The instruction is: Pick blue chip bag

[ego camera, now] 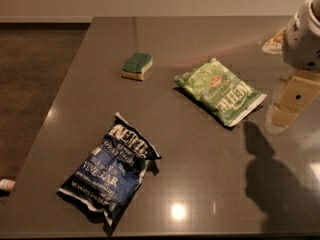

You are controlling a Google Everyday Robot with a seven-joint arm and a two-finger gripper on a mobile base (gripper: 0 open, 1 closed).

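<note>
The blue chip bag (111, 168) lies flat on the dark table near its front left corner, white "VINEGAR" lettering facing up. My gripper (289, 106) hangs at the far right of the view, above the table and just right of the light green chip bag (220, 91). It is far from the blue bag, up and to the right of it, and holds nothing that I can see. The white arm housing (305, 36) sits above the gripper.
A green and yellow sponge (137, 65) lies at the back centre-left of the grey table (200, 149). One gripper finger (273, 44) shows partly behind the arm. The table's left edge drops to brown floor (35, 84). The arm's shadow falls at front right.
</note>
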